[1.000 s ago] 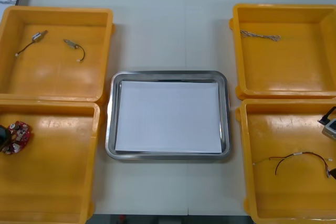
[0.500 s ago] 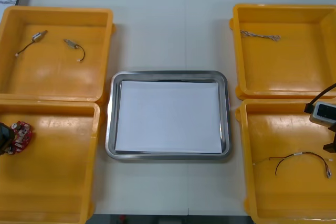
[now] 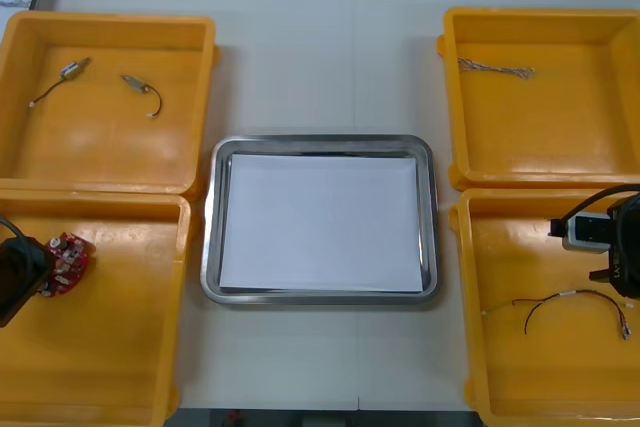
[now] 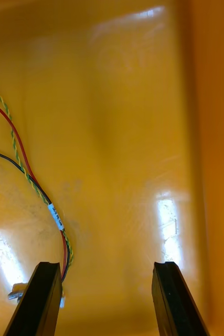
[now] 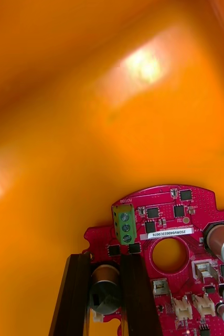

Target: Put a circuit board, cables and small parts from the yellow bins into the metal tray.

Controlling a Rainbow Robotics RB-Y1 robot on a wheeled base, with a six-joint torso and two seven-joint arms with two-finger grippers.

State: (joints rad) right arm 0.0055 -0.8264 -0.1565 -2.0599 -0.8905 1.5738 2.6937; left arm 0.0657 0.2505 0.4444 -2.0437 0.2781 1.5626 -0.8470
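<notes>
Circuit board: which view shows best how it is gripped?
The left wrist view: the left gripper is shut on a black round part at the edge of the circuit board, seen close. The front view shows the board small, in the near left bin. The right wrist view faces the red and yellow cable instead.

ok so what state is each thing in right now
left gripper: shut on circuit board
circuit board: gripped, in near left bin
right gripper: open, in near right bin
red and yellow cable: loose, ungripped
metal tray: white inside, holds nothing yet
small metal parts: loose in far left bin
</notes>
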